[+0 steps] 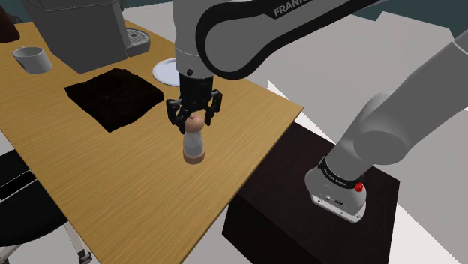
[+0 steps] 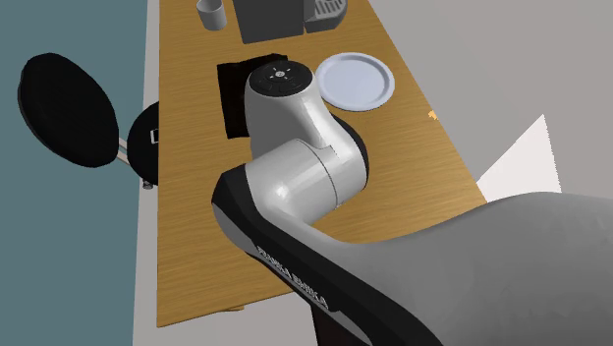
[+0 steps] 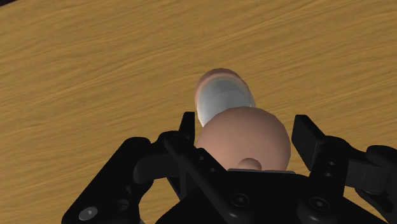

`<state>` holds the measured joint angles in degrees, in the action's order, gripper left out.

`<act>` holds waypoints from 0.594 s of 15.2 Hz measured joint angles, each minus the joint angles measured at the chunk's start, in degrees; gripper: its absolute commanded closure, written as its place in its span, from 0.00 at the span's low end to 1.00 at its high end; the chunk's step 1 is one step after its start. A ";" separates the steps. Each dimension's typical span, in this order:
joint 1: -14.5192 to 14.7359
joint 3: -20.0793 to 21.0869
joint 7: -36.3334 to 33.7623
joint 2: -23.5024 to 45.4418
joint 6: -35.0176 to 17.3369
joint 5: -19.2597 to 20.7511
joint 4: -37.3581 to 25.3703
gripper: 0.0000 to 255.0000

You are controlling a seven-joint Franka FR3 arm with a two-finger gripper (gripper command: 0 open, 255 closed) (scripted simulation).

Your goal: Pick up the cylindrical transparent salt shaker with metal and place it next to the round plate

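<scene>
The salt shaker [image 1: 193, 142] stands upright on the wooden table [image 1: 90, 157], near its edge towards the stand. It has a clear body with a pinkish cap and base. My gripper [image 1: 194, 116] comes straight down over it, and the black fingers are open around the cap, one on each side. In the wrist view the round cap sits between the two fingers [image 3: 308, 135], which stand open on either side, with the shaker's clear body [image 3: 222, 95] below and my gripper [image 3: 248, 130] around it. The round white plate [image 1: 166, 71] [image 2: 356, 79] lies further back on the table, partly behind my arm.
A black mat [image 1: 116, 96] lies beside the plate. A grey coffee machine [image 1: 82, 30] and a small cup [image 1: 31, 58] stand at the table's far end. The dark stand [image 1: 300, 202] is off the table's edge. A black chair [image 2: 64, 108] is beside the table.
</scene>
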<state>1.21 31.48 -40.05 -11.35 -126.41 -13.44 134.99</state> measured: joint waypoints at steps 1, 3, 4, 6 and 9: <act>0.00 0.00 0.00 0.00 0.00 0.00 0.00 1.00; 0.00 0.00 0.00 0.01 0.00 0.01 -0.01 1.00; 0.00 0.00 0.01 0.00 -0.01 0.00 0.00 1.00; 0.02 -0.20 0.14 -0.60 1.03 -0.17 -0.44 1.00; 0.05 -0.54 0.17 -1.72 3.48 -0.40 -1.86 1.00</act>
<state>1.27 30.94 -39.88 -13.07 -122.93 -13.84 133.12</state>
